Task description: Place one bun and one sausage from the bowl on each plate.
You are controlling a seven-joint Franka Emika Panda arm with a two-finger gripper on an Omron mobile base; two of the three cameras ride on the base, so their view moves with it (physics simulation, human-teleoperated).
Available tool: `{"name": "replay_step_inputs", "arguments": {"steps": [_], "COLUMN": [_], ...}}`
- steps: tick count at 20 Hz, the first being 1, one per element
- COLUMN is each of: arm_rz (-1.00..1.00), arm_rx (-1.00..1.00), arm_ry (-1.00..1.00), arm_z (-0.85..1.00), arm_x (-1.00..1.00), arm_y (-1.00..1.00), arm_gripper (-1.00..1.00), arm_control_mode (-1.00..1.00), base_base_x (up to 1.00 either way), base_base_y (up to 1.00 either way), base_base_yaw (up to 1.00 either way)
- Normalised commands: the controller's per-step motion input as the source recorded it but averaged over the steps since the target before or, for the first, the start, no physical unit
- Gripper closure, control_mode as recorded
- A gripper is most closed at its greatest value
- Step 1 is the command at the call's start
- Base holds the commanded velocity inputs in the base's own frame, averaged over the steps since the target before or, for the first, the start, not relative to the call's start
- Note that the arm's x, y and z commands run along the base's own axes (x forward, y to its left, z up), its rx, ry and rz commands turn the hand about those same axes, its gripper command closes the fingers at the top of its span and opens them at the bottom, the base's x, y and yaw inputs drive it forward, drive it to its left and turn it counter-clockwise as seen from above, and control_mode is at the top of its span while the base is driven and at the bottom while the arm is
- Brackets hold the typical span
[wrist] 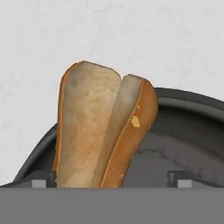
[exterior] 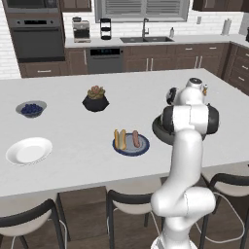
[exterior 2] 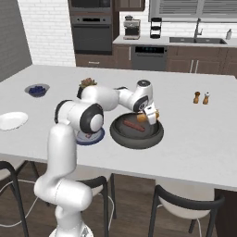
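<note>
The wide dark bowl [exterior 2: 121, 135] sits on the island just right of my arm, with a sausage [exterior 2: 134, 126] lying in it. My gripper [exterior 2: 152, 118] reaches down at the bowl's far rim, open, its tips astride a split bun [wrist: 100, 131] that leans on the bowl's wall [wrist: 192, 105]. There is a gap between the bun and the right fingertip [wrist: 180, 180]. The blue-rimmed plate [exterior: 141, 150] carries a bun [exterior: 120, 138] and a sausage [exterior: 135, 139]. The white plate [exterior: 29, 151] lies bare at the left. My arm covers much of the bowl [exterior: 158, 130] in the left base view.
A small bowl of blueberries [exterior: 31, 108] and a black pot with a succulent [exterior: 96, 99] stand toward the island's far left. Salt and pepper shakers [exterior 2: 201, 97] stand to the right of the bowl. Stools [exterior: 129, 204] line the near edge of the island.
</note>
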Motion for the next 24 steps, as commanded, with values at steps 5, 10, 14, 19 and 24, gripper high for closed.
{"name": "replay_step_inputs", "arguments": {"steps": [5, 10, 14, 19, 24], "arm_rz": [0.00, 0.00, 0.00, 0.00, 0.00], "arm_rx": [0.00, 0.00, 0.02, 0.00, -0.02], "arm_ry": [0.01, 0.00, 0.04, 0.08, 0.05], "arm_z": [-0.18, -0.33, -0.23, -0.02, 0.28], "arm_x": [0.20, 0.00, 0.00, 0.00, -0.18], "arm_y": [0.00, 0.00, 0.16, 0.31, 0.45], "arm_gripper": [-1.00, -1.00, 1.00, 1.00, 1.00], "arm_control_mode": [-1.00, -1.00, -1.00, -1.00, -1.00], "base_base_x": [0.00, 0.00, 0.00, 0.00, 0.00], "base_base_y": [0.00, 0.00, 0.00, 0.00, 0.00], "base_base_yaw": [0.00, 0.00, 0.00, 0.00, 0.00]}}
